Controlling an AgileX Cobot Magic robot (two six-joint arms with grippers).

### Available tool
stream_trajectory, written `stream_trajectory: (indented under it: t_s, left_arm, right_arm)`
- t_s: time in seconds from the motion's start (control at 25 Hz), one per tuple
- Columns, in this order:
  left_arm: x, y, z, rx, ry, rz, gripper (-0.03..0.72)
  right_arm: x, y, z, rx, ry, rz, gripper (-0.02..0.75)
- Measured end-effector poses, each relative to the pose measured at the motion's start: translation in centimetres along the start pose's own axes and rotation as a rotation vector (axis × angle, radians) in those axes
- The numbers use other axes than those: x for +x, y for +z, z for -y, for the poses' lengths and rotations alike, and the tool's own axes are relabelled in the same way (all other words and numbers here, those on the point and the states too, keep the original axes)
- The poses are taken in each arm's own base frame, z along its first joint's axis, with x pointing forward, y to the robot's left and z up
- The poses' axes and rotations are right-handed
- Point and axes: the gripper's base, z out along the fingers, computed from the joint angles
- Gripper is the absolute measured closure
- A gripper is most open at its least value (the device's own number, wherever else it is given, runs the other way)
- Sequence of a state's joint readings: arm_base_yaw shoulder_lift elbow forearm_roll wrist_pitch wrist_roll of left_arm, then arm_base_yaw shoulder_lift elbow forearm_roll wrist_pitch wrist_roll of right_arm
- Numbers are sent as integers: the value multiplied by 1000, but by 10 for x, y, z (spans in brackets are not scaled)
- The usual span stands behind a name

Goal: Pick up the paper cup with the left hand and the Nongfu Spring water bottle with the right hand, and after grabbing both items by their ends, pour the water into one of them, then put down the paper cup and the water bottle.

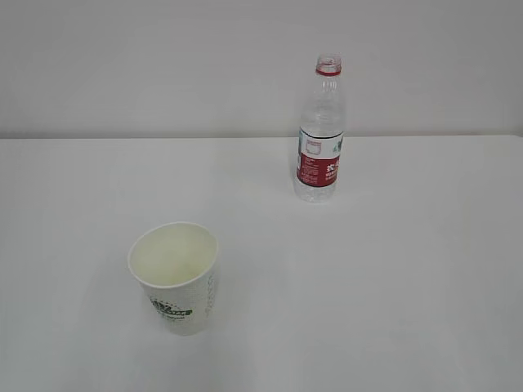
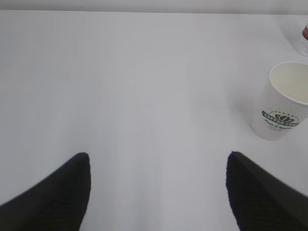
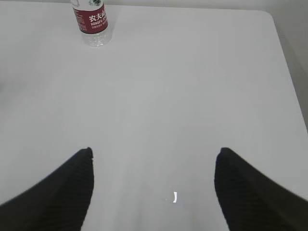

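A broad, matte white table (image 1: 425, 269) fills most of the exterior view under soft, even light. Behind its far edge rises a plain pale grey wall (image 1: 163, 65), bare and unmarked.

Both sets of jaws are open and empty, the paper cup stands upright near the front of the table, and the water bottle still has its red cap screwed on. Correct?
Not quite. The water bottle has no cap: the exterior view shows its mouth open above the red neck ring. The rest holds: the paper cup stands upright in front, and both sets of jaws are open and empty.
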State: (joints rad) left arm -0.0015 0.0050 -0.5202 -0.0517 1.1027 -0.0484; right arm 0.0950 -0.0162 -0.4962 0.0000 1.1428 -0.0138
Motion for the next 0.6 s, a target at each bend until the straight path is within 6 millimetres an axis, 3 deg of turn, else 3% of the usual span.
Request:
stream_trajectory:
  t_s: [0.6]
  left_arm:
    - [0, 0, 0, 0, 0, 0, 73]
  right_arm:
    - [0, 0, 0, 0, 0, 0, 150]
